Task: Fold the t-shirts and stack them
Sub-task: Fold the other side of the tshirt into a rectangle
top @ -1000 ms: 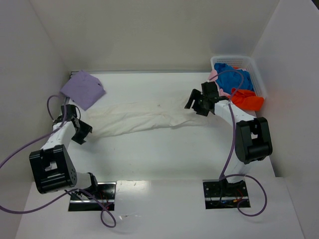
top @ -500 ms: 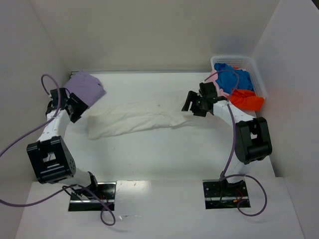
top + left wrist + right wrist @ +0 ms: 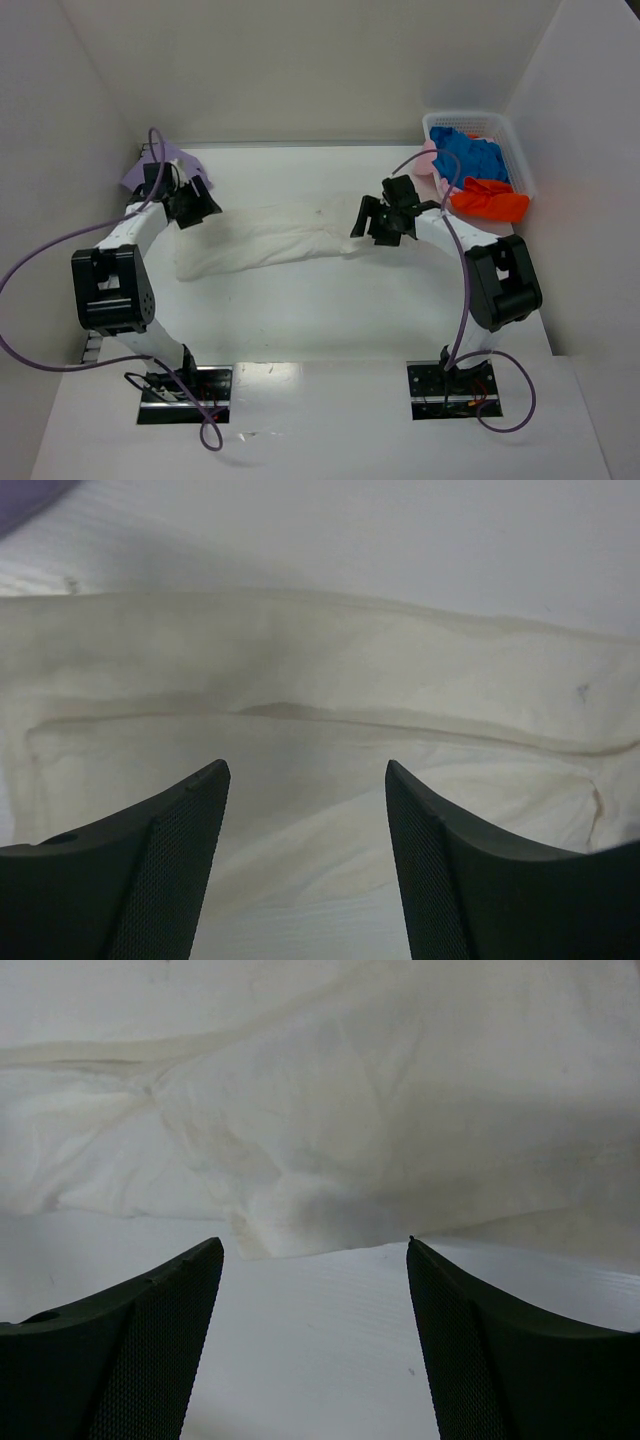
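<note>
The off-white t-shirt [image 3: 262, 238] lies (long, rumpled) between the claws: left gripper [image 3: 190, 208] spread over its left end, right gripper [image 3: 376, 222] spread, seemingly above its right edge

Off-white t-shirt [image 3: 265, 235]: long rumpled band mid-table. Lavender t-shirt [image 3: 132, 178] far-left. Blue shirt [image 3: 470, 158], orange-red shirt [image 3: 490, 204], pale pink shirt [image 3: 431, 160] heaped far-right.

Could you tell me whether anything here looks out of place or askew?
The off-white cloth t-shirt lies rumpled in a long, slanted strip, not flat. The orange-red cloth shirt spills over the near rim of the white plastic mesh basket.
</note>
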